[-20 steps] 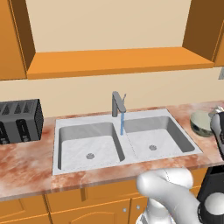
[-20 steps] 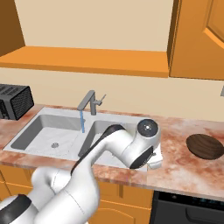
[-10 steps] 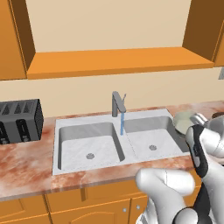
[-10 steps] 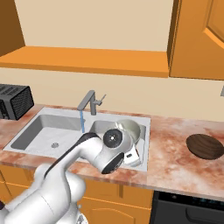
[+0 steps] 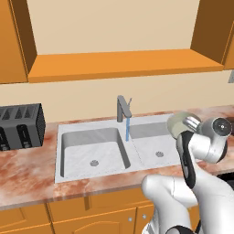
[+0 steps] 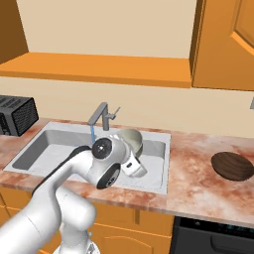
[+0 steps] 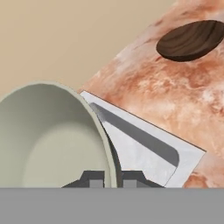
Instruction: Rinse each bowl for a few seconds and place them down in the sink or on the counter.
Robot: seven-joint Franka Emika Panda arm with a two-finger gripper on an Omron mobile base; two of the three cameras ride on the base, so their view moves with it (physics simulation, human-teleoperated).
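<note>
The gripper pinches the cream bowl's rim above the sink's right basin, near the running faucet (the thin hold could slip; brown bowl waits on the surface's right end).

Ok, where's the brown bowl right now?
The brown bowl sits on the counter to the right of the sink, apart from the gripper, which is shut on the pale bowl's rim over the right basin.
</note>
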